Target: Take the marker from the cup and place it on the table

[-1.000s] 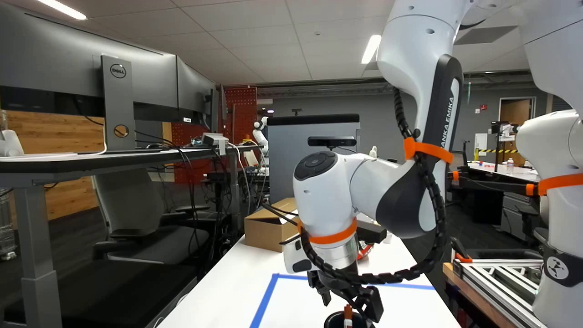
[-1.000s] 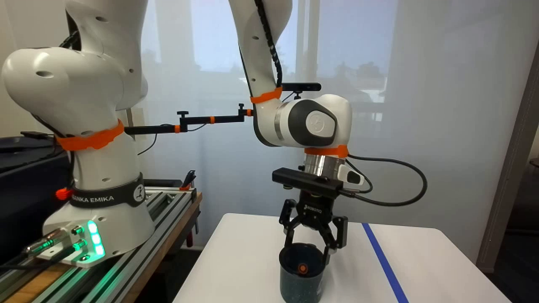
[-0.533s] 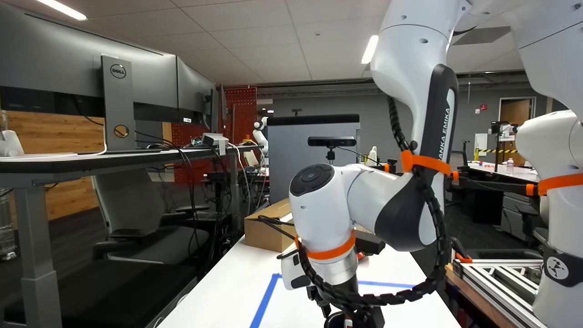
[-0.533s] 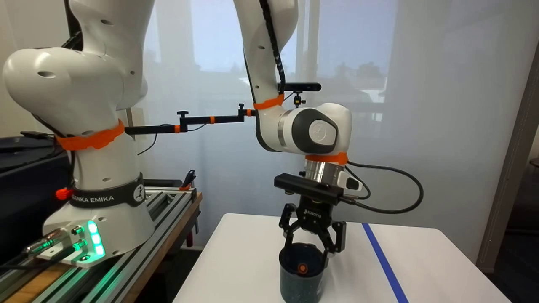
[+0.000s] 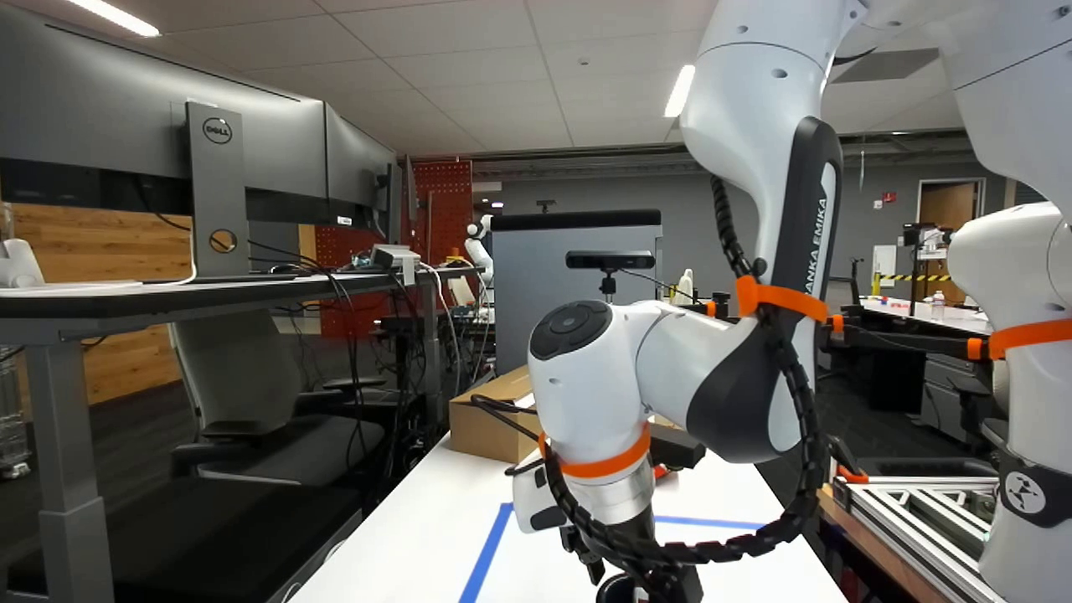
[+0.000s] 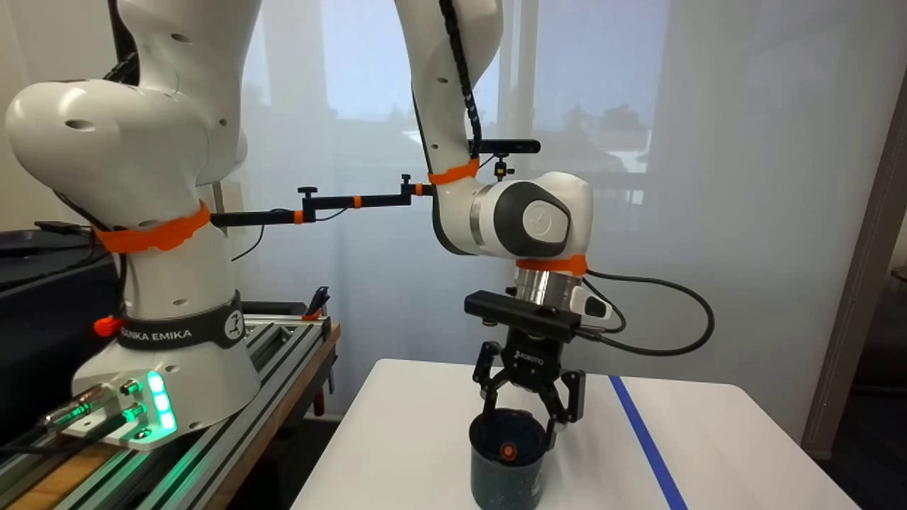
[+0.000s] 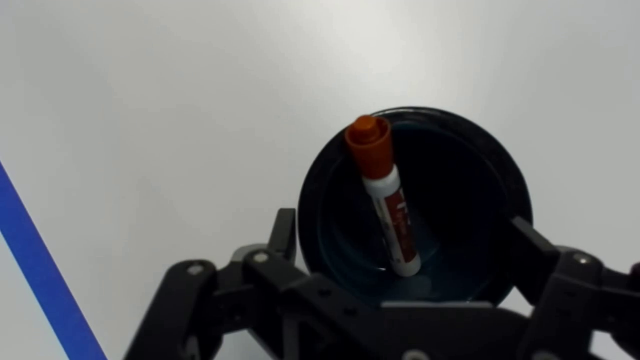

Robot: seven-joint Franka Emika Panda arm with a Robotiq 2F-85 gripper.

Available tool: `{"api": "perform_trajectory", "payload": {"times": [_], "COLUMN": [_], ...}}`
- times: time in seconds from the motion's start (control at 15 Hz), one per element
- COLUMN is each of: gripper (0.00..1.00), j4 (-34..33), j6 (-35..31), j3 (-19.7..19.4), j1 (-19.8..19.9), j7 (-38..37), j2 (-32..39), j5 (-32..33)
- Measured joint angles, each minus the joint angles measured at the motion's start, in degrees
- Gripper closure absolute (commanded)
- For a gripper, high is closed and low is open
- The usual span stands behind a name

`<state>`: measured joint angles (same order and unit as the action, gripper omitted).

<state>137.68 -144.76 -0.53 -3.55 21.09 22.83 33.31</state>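
Note:
The marker, white with an orange cap, leans inside the dark cup in the wrist view. Its cap rests near the rim. In an exterior view the cup stands upright on the white table and the cap shows within its mouth. My gripper is open and points down at the cup. One finger is just outside the rim. The opposite finger overlaps the cup's mouth and seems to reach inside. The marker stands between the fingers, touched by neither as far as I see.
Blue tape runs along the table beside the cup and shows in the wrist view. A cardboard box stands farther back on the table. The grey metal workbench carries the arm's base.
My gripper has come down toward the cup, mostly in the earlier half second. Since then it has shifted only slightly. The cup has stayed in place.

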Motion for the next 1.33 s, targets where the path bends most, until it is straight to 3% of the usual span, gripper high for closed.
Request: {"api": "perform_trajectory", "payload": {"times": [0.13,0.27,0.33,0.4,0.47,0.6,0.93,1.0,1.33], "gripper": [0.16,0.28,0.27,0.37,0.53,0.59,0.41,0.33,0.34], "j4": [0.0,0.0,-0.01,-0.01,-0.01,-0.06,-0.05,-0.02,-0.01], "j6": [0.13,0.23,0.25,0.35,0.46,0.73,1.24,1.3,2.23], "j3": [-0.12,-0.25,-0.37,-0.47,-0.51,-0.56,-0.47,-0.39,-0.28], "j1": [0.0,0.0,0.01,0.01,0.0,0.0,-0.48,-0.68,-1.58], "j7": [-0.42,-0.9,-1.11,-1.4,-1.66,-1.99,-2.6,-2.82,-4.2], "j2": [0.0,-0.02,-0.15,-0.28,-0.31,-0.58,-0.92,-0.92,-1.05], "j5": [0.0,0.0,0.0,0.0,0.0,0.0,0.01,0.01,0.01]}}
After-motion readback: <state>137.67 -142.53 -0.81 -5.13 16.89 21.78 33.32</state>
